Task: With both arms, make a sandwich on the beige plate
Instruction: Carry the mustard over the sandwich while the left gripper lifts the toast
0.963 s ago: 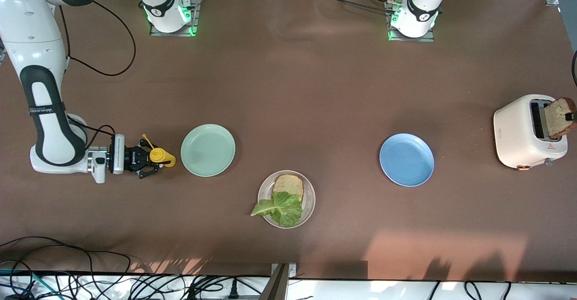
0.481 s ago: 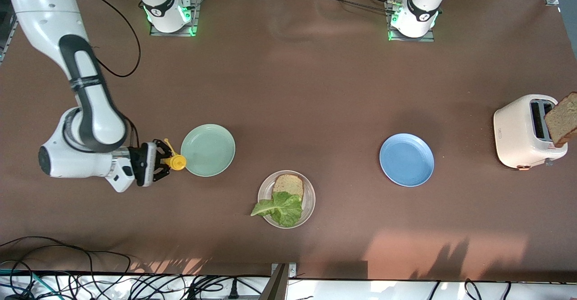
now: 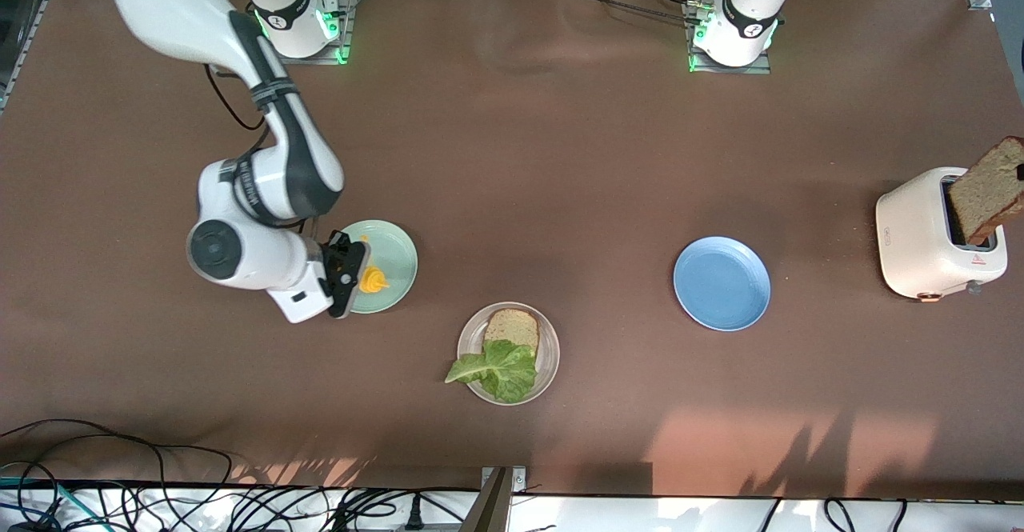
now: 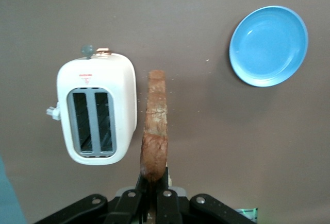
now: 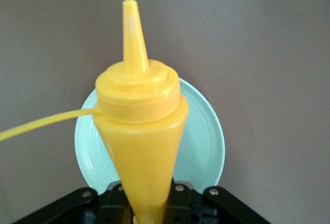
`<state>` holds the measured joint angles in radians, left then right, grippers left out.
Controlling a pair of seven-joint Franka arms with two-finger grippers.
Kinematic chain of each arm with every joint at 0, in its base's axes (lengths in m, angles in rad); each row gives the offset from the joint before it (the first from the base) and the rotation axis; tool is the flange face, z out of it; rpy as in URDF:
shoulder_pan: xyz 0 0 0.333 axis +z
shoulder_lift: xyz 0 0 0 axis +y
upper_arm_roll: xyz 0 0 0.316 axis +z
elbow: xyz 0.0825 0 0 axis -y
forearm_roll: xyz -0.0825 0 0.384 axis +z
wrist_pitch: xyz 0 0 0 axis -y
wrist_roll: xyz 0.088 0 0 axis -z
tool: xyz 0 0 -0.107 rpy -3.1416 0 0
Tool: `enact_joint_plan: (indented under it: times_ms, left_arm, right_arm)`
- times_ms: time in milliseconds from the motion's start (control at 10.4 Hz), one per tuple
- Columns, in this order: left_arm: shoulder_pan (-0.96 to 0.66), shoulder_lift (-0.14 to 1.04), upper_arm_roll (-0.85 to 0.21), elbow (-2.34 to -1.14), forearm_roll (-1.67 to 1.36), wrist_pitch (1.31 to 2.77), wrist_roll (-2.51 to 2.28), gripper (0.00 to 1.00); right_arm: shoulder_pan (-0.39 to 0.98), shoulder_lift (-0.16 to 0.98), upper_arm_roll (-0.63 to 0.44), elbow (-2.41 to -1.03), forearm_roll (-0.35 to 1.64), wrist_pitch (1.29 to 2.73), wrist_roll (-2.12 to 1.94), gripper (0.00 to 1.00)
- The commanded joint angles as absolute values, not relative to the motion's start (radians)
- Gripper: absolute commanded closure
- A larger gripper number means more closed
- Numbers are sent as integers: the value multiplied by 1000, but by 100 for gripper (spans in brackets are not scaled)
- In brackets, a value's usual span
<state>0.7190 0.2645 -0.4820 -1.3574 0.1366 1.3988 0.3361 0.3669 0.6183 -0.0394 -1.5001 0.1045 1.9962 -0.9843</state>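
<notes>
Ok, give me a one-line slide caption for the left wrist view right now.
Left gripper shut on a brown bread slice held above the table beside the white toaster, blue plate nearby.

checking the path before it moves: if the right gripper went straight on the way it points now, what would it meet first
Probably the mint-green plate. The right gripper is shut on the yellow squeeze bottle, whose nozzle points off to the side, and in the right wrist view the plate lies directly past the bottle. Height above the plate is unclear, so the bottle would likely touch first.

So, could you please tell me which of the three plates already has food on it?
The beige plate, nearest the front camera, holds a bread slice and lettuce leaf. The mint-green plate and blue plate hold none.
</notes>
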Motion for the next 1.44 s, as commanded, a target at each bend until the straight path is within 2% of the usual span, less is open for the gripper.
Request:
enact_joint_plan:
  times_ms: [0,96,289,385,578,963,1348]
  left_arm:
    - [713,256,-517,-1370,109,1390,301,98]
    - [709,264,-523,-1371,107,1391,272,98]
    - [687,302,-522,-1371,110,1404,240,98]
    - [687,307,-522,-1371,109,1407,233,98]
    - [687,311,-523,-1376,104,1407,227,98]
    - [680,311,-522,-1382,104,1407,224,99]
    - [680,311,-522,-1382,104,1405,224,99]
  right_arm:
    - [548,617,-170,-1461,-18,1983,-891,100]
    - [625,658,-246,-1395,-29,1933,-891,100]
    - [742,818,-398,-1133,-29,1786,-894,100]
    - [764,891,-443,-1038,-29,1764,-894,100]
    - [799,997,-503,-938,-29,1792,-894,100]
    - [854,1110,-630,-899,-49,2053,-893,100]
    - [862,1201,-739,-900,-63,2180,-893,100]
